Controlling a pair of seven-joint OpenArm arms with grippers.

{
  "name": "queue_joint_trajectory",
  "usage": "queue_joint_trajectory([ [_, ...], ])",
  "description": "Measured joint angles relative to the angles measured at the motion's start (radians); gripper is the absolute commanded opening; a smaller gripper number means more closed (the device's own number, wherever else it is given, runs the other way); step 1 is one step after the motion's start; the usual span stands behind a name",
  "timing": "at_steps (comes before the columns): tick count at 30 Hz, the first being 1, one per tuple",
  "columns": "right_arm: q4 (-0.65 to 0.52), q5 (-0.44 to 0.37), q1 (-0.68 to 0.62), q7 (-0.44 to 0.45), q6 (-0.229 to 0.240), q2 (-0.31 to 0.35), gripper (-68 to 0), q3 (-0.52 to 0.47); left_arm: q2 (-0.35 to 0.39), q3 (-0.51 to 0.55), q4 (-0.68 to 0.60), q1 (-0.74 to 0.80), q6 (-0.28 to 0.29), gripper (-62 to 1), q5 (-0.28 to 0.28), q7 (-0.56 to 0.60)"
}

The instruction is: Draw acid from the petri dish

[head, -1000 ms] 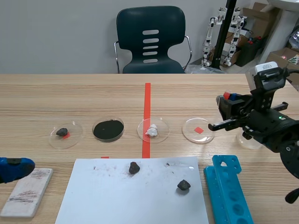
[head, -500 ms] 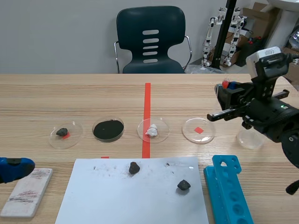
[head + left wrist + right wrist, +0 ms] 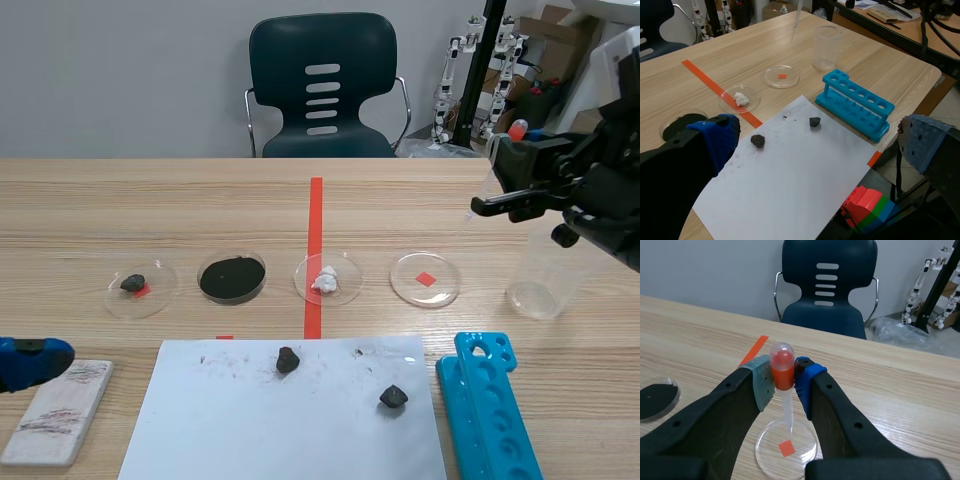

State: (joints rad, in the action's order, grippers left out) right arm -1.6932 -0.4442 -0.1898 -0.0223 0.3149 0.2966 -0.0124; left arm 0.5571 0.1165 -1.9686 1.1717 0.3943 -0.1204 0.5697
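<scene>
Right gripper [image 3: 785, 376] first: it's clenched hard on the red bulb of the pipette [image 3: 782, 364], one grey-green pad and one blue pad pinching from either side, with the clear stem dropping straight down between the fingers. Under that stem sits the petri dish [image 3: 765, 450], the clear one with a red tape square showing through it. In the scene view the dish lies at about 7 o'clock from the pipette tip, and the tip is up in the air, apart from the glass. Moving outward, a clear beaker [image 3: 545, 285] stands at the dish's 3 o'clock, near the right edge of the table [image 3: 150, 200]. The blue tube rack [image 3: 490, 410] is at the dish's 5 o'clock and runs toward the near edge. Heading to 9 o'clock along the row come a dish with a white lump [image 3: 328, 279] on the red tape line, a dish filled with black [image 3: 232, 278], then a dish with a dark stone [image 3: 138, 284]. A broad band of wood grain separates that row from the far edge, and a dark chair [image 3: 322, 85] stands at 12 o'clock beyond it. At the petri dish's 7 o'clock a white paper sheet [image 3: 250, 430] reaches toward the near edge, carrying two dark stones [image 3: 288, 359]. At the sheet's 9 o'clock lies a white slab with dark streaks [image 3: 58, 410], and right by it the left gripper [image 3: 817, 142] hangs well above the table, fingers spread wide with nothing between them
</scene>
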Motion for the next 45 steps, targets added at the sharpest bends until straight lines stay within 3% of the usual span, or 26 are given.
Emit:
queue_joint_trajectory([
  [19,-0.298,-0.215,-0.129,-0.217,-0.002,0.000,-56.5,-0.098,0.000,0.000,0.000,0.000,0.000,1.4,0.000,0.000],
  [26,-0.357,-0.216,-0.141,-0.241,-0.011,0.000,-56.5,-0.102,0.000,0.000,0.000,0.000,0.000,1.4,0.000,0.000],
  [45,-0.358,-0.215,-0.143,-0.249,-0.012,0.000,-56.5,-0.102,0.000,0.000,0.000,0.000,0.000,1.4,0.000,0.000],
])
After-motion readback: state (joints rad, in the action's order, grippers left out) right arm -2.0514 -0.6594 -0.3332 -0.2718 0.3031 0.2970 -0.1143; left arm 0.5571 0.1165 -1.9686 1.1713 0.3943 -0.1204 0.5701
